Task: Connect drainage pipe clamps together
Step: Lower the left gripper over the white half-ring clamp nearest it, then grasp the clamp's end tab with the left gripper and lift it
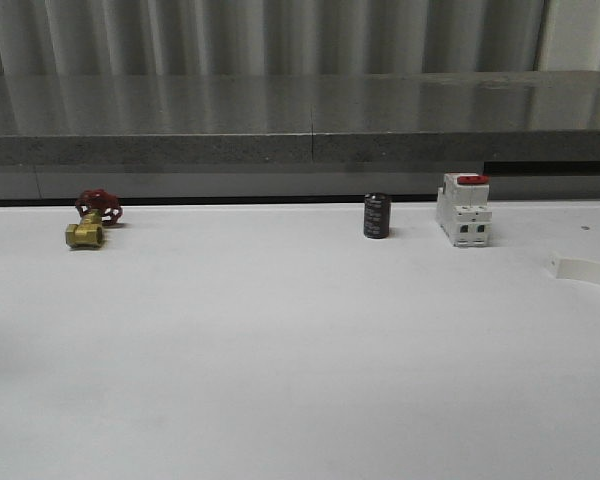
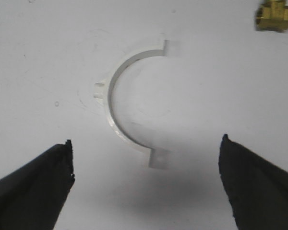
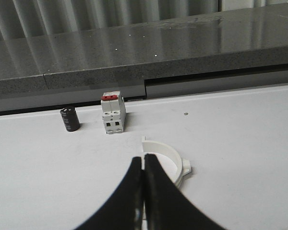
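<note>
On the white table, taking the black cylinder as the landmark, a brass valve with a red handwheel sits far to its left. A white breaker with a red top stands just to its right. Further right, one drainage pipe clamp half lies on the table.

The left gripper hovers above the other clamp half, fingers wide apart. The right gripper has its fingers pressed together, in front of its clamp half.
</note>
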Robot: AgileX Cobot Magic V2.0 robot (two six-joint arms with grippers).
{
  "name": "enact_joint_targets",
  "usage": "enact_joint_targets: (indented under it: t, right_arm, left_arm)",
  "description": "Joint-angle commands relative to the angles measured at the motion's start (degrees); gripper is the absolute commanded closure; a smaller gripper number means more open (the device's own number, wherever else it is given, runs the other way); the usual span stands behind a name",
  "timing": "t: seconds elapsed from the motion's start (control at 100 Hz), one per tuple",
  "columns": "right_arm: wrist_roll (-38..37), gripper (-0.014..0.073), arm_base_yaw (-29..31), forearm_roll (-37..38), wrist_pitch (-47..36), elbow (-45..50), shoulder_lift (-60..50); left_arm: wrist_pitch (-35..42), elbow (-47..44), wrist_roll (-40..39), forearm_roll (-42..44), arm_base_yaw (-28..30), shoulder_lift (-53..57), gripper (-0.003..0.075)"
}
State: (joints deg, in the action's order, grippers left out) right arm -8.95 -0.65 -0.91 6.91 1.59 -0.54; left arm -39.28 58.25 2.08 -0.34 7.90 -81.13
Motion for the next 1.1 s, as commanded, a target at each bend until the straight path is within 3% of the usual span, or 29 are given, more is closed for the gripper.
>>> enact_joint_targets:
  t: [0.0,0.24,0.58,1.09]
  right_arm:
    - [0.49,0.0662,0.32,0.26,-4.81,-0.92,-1.25]
    - [0.49,0.0662,0.32,0.26,-4.81,-0.92,-1.25]
    - [0.49,0.0662,0.32,0.26,-4.81,-0.92,-1.25]
    - [0.49,0.0662,0.32,0.26,-4.81,-0.92,-1.25]
  left_arm:
    - [3.49,2.96,1.77,-0.83,2.46,-2.59,0.0122]
    - [6.39,5.36,3.26,-0.83,5.88,-12.22,0.0122]
    - [8.61,11.63,5.75,-0.72,5.87,-22.81,0.0122]
    - [8.09,15.66,9.22,-0.72,5.87,-28.77,0.0122]
